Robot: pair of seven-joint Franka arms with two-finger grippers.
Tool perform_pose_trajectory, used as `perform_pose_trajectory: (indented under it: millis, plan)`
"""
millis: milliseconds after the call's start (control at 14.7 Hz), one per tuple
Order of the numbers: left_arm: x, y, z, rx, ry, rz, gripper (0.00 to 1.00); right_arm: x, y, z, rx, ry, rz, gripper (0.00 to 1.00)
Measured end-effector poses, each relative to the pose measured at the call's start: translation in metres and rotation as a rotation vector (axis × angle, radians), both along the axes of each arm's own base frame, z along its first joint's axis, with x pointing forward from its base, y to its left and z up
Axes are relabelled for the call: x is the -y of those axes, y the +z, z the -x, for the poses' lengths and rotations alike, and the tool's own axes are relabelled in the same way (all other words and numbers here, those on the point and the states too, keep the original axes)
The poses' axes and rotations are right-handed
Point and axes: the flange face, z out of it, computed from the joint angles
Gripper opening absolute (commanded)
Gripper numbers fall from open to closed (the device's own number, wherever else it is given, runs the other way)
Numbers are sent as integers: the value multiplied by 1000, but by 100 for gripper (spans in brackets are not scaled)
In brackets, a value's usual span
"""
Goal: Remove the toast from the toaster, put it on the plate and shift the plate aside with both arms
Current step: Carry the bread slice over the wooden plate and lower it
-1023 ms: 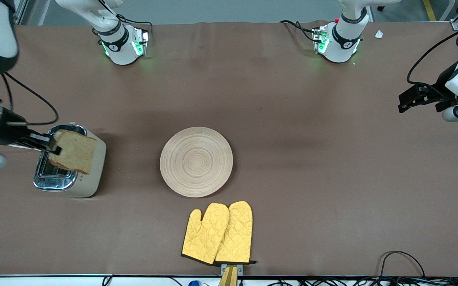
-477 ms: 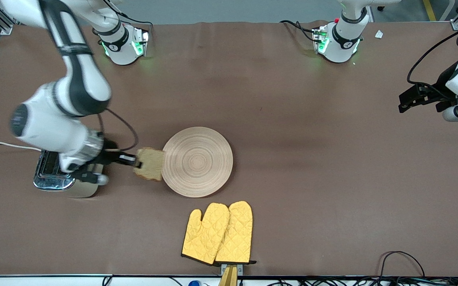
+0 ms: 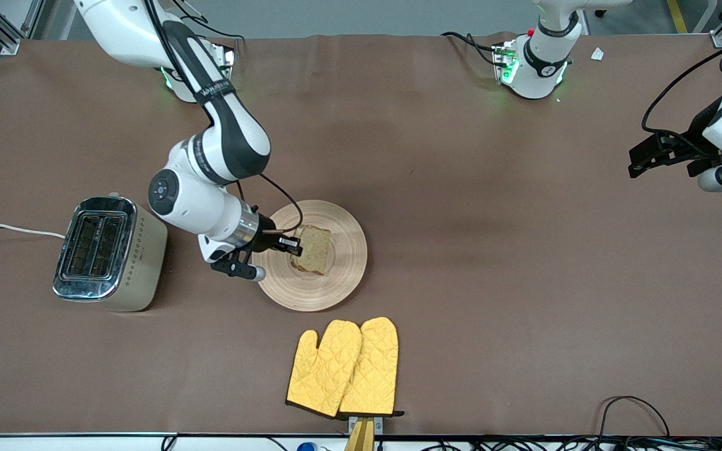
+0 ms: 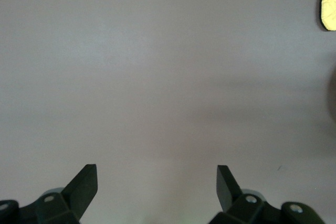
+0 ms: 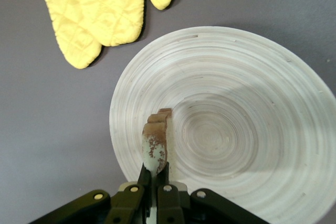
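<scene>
The right tool (image 3: 291,244) is hanging over the wooden plate (image 3: 345,260), its fingers clenched on the edge of the toast (image 3: 312,249), which is standing on edge between them above the plate's rings in the right wrist view (image 5: 156,145). The plate is sitting mid-counter (image 3: 461,282), with the yellow oven mitts (image 3: 345,368) nearer the front camera and the toaster (image 3: 108,254) toward the right arm's end. The left tool (image 4: 156,182) is waiting with its fingers spread apart, holding nothing, over bare counter at the left arm's end.
</scene>
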Motion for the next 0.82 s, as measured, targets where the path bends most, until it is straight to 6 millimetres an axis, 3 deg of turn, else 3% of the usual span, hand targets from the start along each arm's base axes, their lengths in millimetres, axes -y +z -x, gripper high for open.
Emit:
perform_pose_trajectory:
  millis: [205,614,682,818]
  plan:
    - [0,0,0,1,0,0,100,18,-29,-8,-2,19,25,0]
    - [0,2,0,4,-1,0,100,91,-77,-9,-23,95,73,5]
    - [0,2,0,4,-1,1,100,95,-81,-8,-28,99,76,9]
    - [0,2,0,5,-1,1,100,96,-83,-6,-32,100,78,48]
